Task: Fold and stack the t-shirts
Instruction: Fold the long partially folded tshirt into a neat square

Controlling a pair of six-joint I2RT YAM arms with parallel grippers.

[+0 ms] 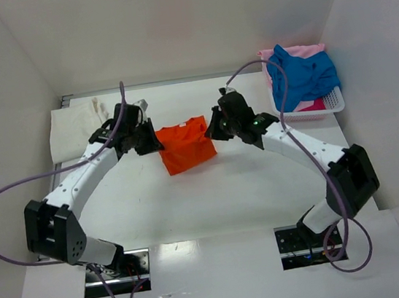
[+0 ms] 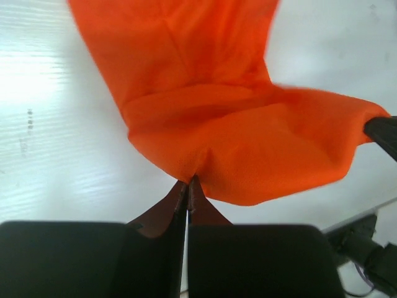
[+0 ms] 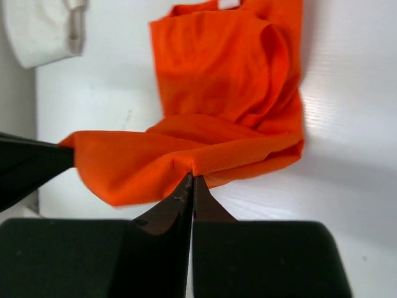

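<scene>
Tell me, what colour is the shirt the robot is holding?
Bright orange; the t-shirt shows best in the left wrist view.

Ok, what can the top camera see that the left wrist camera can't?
Only the top view: the white basket holding the blue t-shirt and pink t-shirt, plus the cream t-shirt at far left. Only the left wrist view: a close look at the left gripper pinched shut on the edge of the orange t-shirt. Both: the orange t-shirt, the right gripper holding its other side, and the table.
</scene>
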